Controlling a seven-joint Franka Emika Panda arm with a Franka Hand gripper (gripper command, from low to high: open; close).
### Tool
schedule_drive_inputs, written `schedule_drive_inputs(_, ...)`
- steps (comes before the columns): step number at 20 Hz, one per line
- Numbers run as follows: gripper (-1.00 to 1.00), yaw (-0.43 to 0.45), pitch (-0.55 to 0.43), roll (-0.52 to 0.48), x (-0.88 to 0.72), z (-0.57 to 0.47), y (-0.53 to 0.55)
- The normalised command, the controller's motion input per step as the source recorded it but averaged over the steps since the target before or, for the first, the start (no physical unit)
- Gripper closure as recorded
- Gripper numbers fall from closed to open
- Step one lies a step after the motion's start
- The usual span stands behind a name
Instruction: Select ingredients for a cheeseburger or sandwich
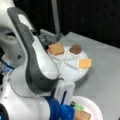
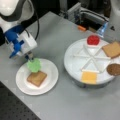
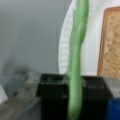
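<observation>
Because the toast square [image 2: 37,78] already lies on the white plate [image 2: 51,75] as a base, we hold the lettuce [image 2: 34,65] edge-up just above it, our gripper [image 2: 30,58] with jaws clamped on it.

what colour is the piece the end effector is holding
Green; the lettuce shows best in a front view, held over the small white plate.

The arm [image 1: 37,62] is showing glossy white shells with a broad dark grey band; a black cable [image 2: 37,22] is running beside it, and blue fittings are sitting on the white gripper [image 2: 29,58], with black jaws
</observation>
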Motion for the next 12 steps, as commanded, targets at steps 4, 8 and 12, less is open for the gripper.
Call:
schedule_drive_inputs(4, 1.0, 0.252, 0.123, -0.106, 0.4, -0.09, -0.2)
schedule_drive_inputs(8, 1.0, 0.28, 0.088, -0.081, 0.39, -0.15, -0.2)
schedule_drive_inputs(12, 1.0, 0.314, 0.058, -0.065, 0.38, -0.19, -0.21)
